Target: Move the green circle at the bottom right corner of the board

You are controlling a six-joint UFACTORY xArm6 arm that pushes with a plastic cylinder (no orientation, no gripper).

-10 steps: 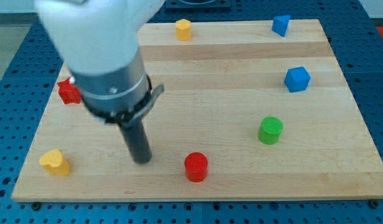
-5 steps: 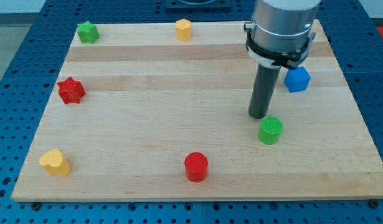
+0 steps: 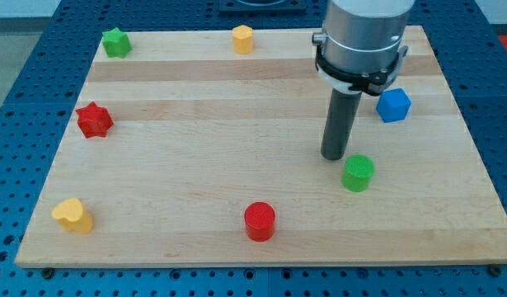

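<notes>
The green circle (image 3: pixel 358 172) is a short green cylinder standing on the wooden board (image 3: pixel 204 124), right of centre and below the middle. My tip (image 3: pixel 333 156) rests on the board just up and to the left of the green circle, a small gap apart from it. The dark rod rises from the tip to the grey arm body at the view's top.
A blue cube (image 3: pixel 393 105) sits to the right of the rod. A red circle (image 3: pixel 259 221) lies near the bottom edge, a yellow heart (image 3: pixel 72 214) at bottom left, a red star (image 3: pixel 94 120) at left, a green star (image 3: pixel 115 41) at top left, a yellow hexagon (image 3: pixel 242 38) at top.
The arm swept from the lower left across to the right side, uncovering the green star and hiding the top-right blue block. In the last half second the tip shifted slightly left. No block moved.
</notes>
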